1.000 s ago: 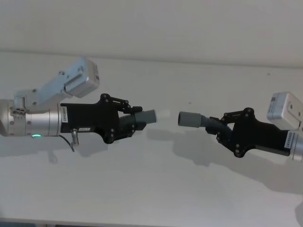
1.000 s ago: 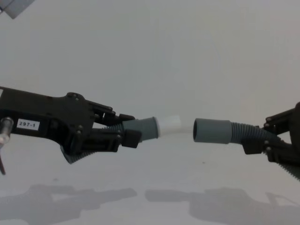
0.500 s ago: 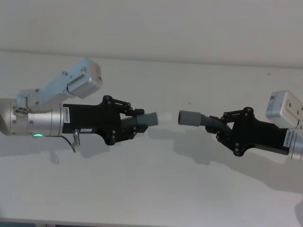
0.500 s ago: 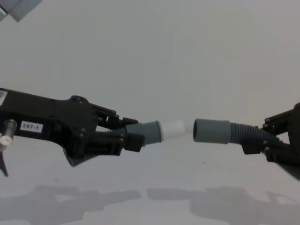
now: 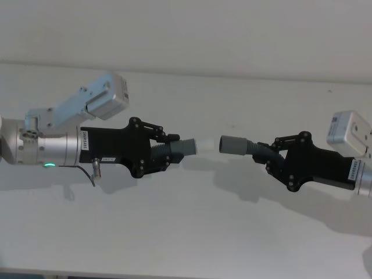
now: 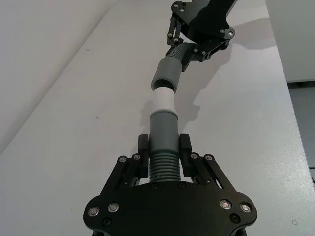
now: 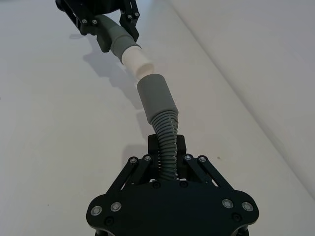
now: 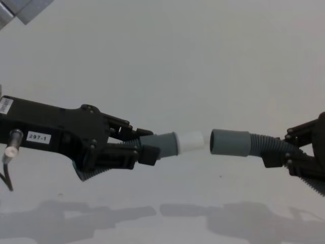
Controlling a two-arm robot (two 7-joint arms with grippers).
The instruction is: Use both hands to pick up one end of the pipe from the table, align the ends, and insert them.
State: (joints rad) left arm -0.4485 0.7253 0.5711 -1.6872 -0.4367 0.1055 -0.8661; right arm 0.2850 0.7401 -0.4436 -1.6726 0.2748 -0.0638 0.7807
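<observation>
- Head view: the left gripper [image 5: 168,152] is up above the white table [image 5: 186,232]. Its fingers are squeezed tight on the smooth grey collar of the pipe piece with the white tip [image 5: 187,147]. The right gripper [image 5: 268,157] is up in the air too, squeezed on the pipe piece with the grey socket [image 5: 239,145]. The white tip points at the socket, and there is a small gap between them.
- Left wrist view: the left gripper [image 6: 164,162] has a finger [image 6: 142,148] on each side of the smooth grey collar. The white tip [image 6: 161,101] sits right at the mouth of the socket [image 6: 166,74]; I cannot tell here if they touch. Farther off, the right gripper [image 6: 187,48] holds the other piece.
- Right wrist view: the right gripper [image 7: 167,155] pinches its ribbed hose low down. The grey socket [image 7: 155,94] stands up from it, and the white tip [image 7: 136,61] is just beside its open end. The left gripper [image 7: 111,28] is behind it.
- Chest view: the left gripper [image 8: 138,148] bears a white label [image 8: 38,137]. The white tip [image 8: 191,143] and the socket [image 8: 231,143] are level and near, with a thin gap. The right gripper [image 8: 279,152] grips the hose at the right edge.
</observation>
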